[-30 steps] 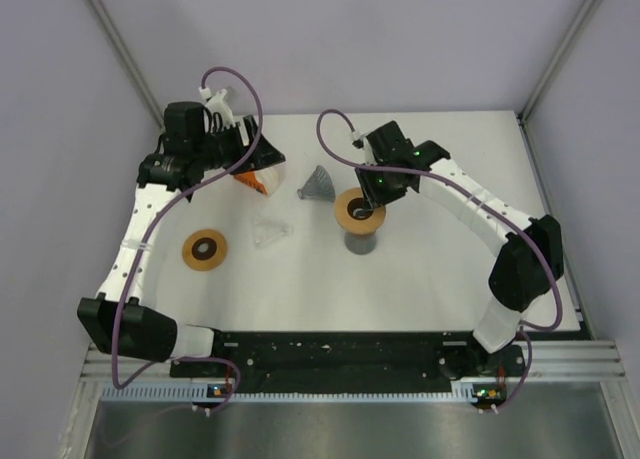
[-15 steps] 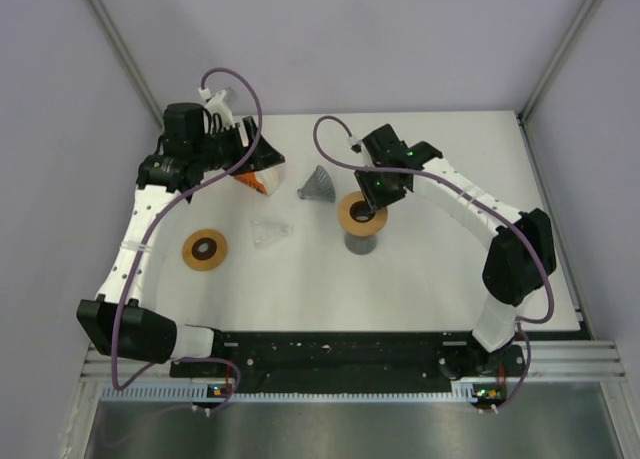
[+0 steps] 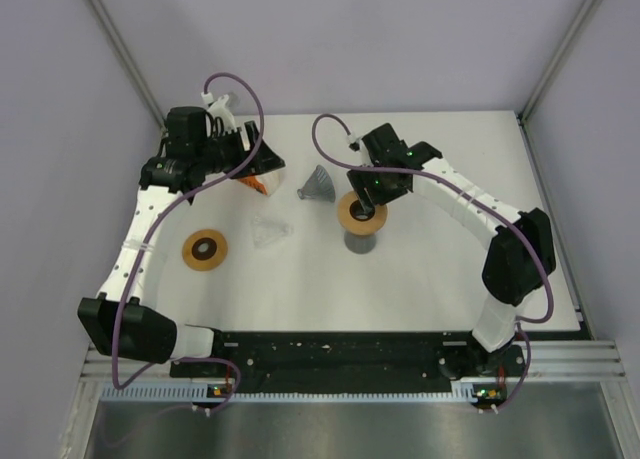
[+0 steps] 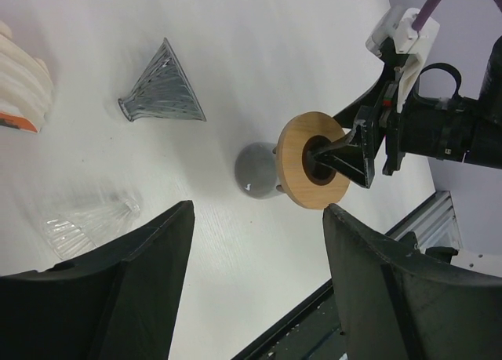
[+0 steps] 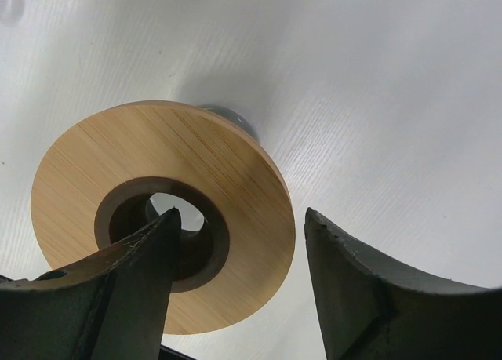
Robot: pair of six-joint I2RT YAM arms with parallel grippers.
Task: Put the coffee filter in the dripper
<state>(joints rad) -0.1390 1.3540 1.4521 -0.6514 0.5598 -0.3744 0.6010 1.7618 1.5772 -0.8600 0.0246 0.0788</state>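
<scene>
Right gripper (image 5: 240, 212): you spread jaws, releasing round wooden ring (image 5: 118, 164) onto grey cylindrical cup (image 4: 257, 170); white paper filters (image 4: 20, 74) awaited pickup.

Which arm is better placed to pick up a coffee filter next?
Left. The left gripper hovers open beside the filter stack, while the right gripper is at the wooden ring on the gray cup.

A wooden ring (image 3: 352, 217) sits on a grey cup (image 3: 361, 243) near the middle of the white table (image 3: 430, 269). The right gripper (image 3: 369, 203) hangs at the ring's far edge; whether it touches cannot be told. Just left and farther stands a grey dripper (image 3: 318, 184), and a clear dripper (image 3: 270, 230) lies nearer. At far left, the left gripper (image 3: 264, 165) hovers over an orange-and-white filter pack (image 3: 257, 183). A second ring (image 3: 204, 249) lies flat at near left.
</scene>
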